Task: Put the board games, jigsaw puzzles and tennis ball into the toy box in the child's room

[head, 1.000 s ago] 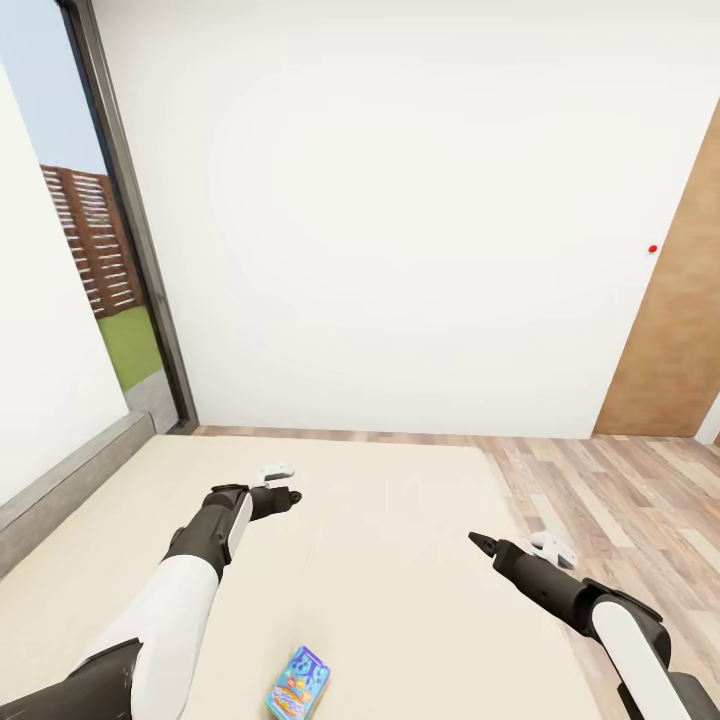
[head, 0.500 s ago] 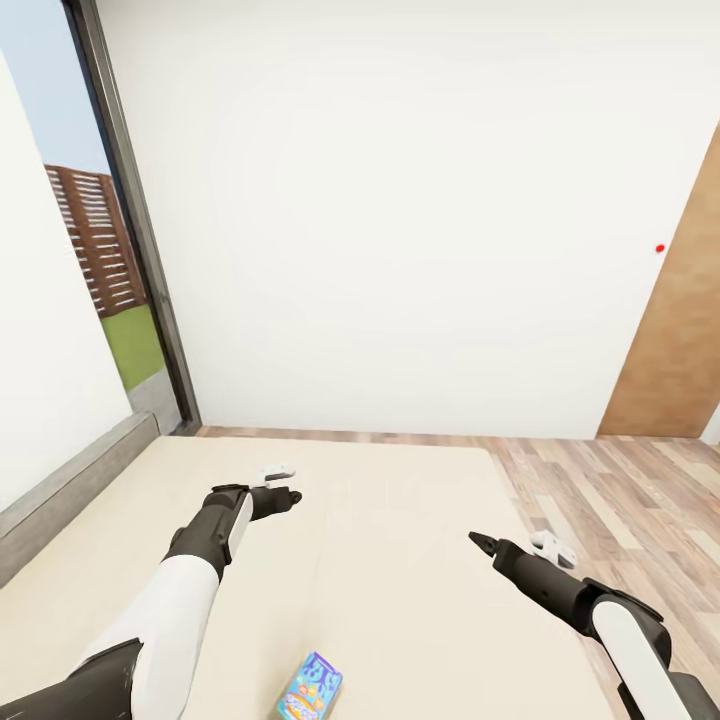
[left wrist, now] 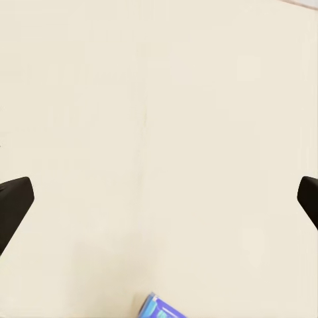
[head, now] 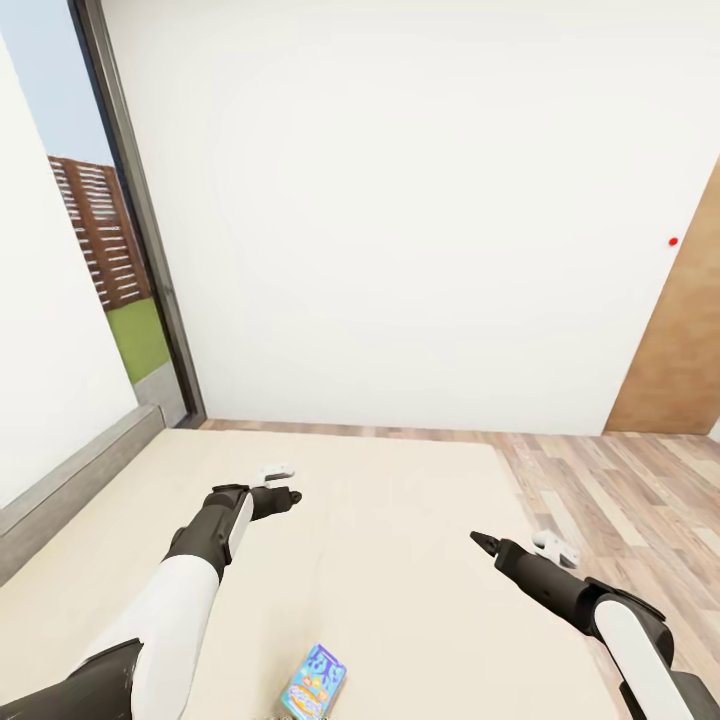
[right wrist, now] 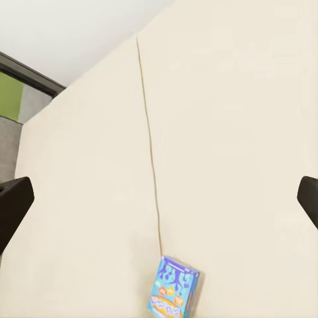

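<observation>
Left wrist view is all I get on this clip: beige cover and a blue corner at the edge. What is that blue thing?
Observer: A small blue board game, lying flat on the bed.
Operator: Is either arm holding it?
Observer: No. The left gripper and right gripper hang above the mattress, apart from it; both wrist views show the fingers spread wide.
Operator: Anything else around the bed?
Observer: The head view shows a white wall, a wooden floor to the robot's right, and a window to its left.
</observation>
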Motion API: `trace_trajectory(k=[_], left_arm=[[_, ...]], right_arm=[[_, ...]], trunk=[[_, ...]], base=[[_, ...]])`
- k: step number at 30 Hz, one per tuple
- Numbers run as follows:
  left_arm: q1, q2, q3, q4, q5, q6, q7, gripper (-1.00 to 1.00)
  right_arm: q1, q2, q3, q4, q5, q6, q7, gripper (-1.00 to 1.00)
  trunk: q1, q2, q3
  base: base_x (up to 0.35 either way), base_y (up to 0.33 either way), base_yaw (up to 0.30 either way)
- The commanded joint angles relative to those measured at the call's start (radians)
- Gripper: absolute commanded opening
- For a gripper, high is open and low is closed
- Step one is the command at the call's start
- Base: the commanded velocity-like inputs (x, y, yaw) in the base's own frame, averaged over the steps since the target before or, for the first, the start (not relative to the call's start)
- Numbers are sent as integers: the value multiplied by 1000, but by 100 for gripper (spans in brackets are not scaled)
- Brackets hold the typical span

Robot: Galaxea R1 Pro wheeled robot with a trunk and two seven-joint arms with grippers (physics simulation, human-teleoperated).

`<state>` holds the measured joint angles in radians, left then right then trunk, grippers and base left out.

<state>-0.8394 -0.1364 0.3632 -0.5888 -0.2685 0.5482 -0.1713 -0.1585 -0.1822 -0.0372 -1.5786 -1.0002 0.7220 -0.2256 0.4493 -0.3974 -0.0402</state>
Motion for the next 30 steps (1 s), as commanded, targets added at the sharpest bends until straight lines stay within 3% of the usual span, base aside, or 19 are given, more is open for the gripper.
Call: trace_trajectory(k=[1, 20, 30], left_arm=[[-1, -2, 8, -2, -11, 4, -8, 100], [-10, -6, 11, 8, -16, 6, 1, 100], [-11, -25, -5, 19, -20, 7, 5, 100]], right_arm=[[-1, 0, -1, -1, -11, 3, -9, 100], [-2, -10, -4, -9, -11, 8, -11, 100], [-1, -8, -69, -13, -14, 50, -10, 100]], trunk=[[1, -3, -4], [1, -3, -27], [1, -3, -28]], base=[[0, 0, 67], [0, 0, 51], [0, 0, 4]])
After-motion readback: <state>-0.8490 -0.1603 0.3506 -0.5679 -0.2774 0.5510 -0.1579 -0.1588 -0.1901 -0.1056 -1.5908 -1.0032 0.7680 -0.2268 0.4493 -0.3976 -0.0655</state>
